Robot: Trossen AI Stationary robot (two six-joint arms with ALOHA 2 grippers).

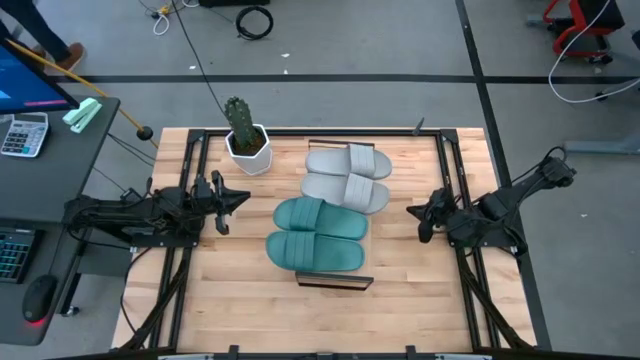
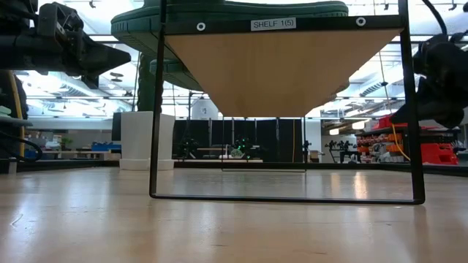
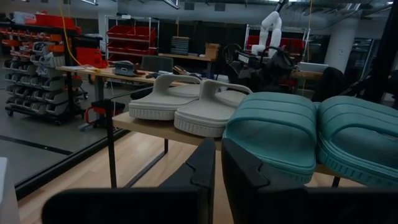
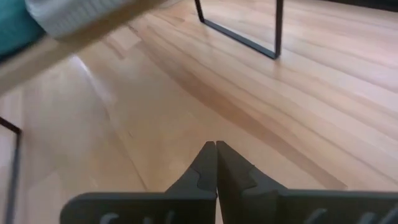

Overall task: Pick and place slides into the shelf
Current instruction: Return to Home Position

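High view: shelf carries two grey slides and two teal slides; both arms' jaws clenched, empty.

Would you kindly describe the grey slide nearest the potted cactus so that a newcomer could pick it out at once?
On the slatted wooden table, a long shelf stands in the middle with four slides in a row on it. Go to the end nearest the potted cactus: the grey slide there is the one. Its grey twin borders a teal slide; this one ends the row.
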